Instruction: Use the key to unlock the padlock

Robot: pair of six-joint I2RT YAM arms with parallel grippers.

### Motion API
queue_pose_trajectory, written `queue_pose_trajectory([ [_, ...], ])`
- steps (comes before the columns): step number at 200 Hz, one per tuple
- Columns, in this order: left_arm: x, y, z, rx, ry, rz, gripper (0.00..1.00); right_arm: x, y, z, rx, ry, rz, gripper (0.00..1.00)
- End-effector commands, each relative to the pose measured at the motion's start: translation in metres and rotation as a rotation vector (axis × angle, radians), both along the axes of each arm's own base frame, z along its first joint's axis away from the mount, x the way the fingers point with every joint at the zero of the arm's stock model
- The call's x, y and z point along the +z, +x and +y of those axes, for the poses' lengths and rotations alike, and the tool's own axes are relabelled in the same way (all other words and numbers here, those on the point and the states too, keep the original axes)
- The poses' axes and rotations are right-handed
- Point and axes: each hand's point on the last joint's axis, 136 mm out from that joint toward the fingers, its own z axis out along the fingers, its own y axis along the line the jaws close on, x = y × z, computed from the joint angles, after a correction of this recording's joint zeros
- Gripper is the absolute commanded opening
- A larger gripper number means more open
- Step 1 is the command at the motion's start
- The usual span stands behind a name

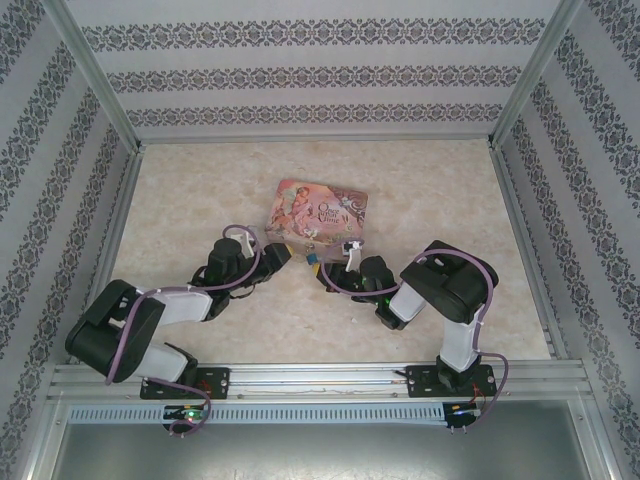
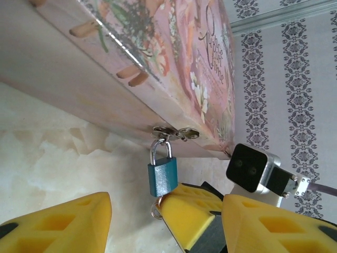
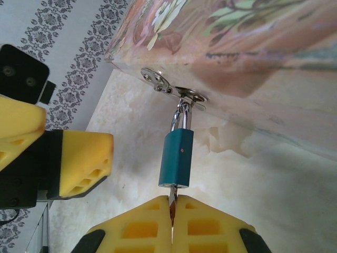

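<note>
The teal-blue padlock (image 3: 176,158) hangs by its metal shackle from the hasp (image 3: 181,95) on the front of the pink tin (image 3: 237,47). My right gripper (image 3: 172,211) is shut on the thin grey key (image 3: 171,199), whose tip sits in the keyhole at the padlock's bottom. In the left wrist view the padlock (image 2: 162,176) hangs just beyond my open left gripper (image 2: 166,211), with the right gripper's yellow fingers (image 2: 197,216) and the key's ring (image 2: 155,209) between its fingers. From above, only the right gripper is at the padlock (image 1: 312,258).
The pink illustrated tin (image 1: 320,208) lies flat mid-table on the beige marbled surface (image 1: 200,190). Patterned walls and metal frame posts enclose the table. A yellow finger of the left gripper (image 3: 84,161) stands a short way left of the padlock.
</note>
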Motion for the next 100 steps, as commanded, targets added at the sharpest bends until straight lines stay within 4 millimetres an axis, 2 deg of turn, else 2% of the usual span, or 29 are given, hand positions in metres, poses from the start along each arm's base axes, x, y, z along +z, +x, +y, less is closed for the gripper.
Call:
queue_pose_trajectory([
  [1, 0.013, 0.003, -0.014, -0.033, -0.085, -0.028, 0.57, 0.024, -0.002, 0.007, 0.019, 0.062, -0.052, 0.0],
  [100, -0.005, 0.013, -0.043, -0.068, -0.236, 0.002, 0.52, 0.028, -0.002, 0.011, 0.021, 0.079, -0.048, 0.0],
])
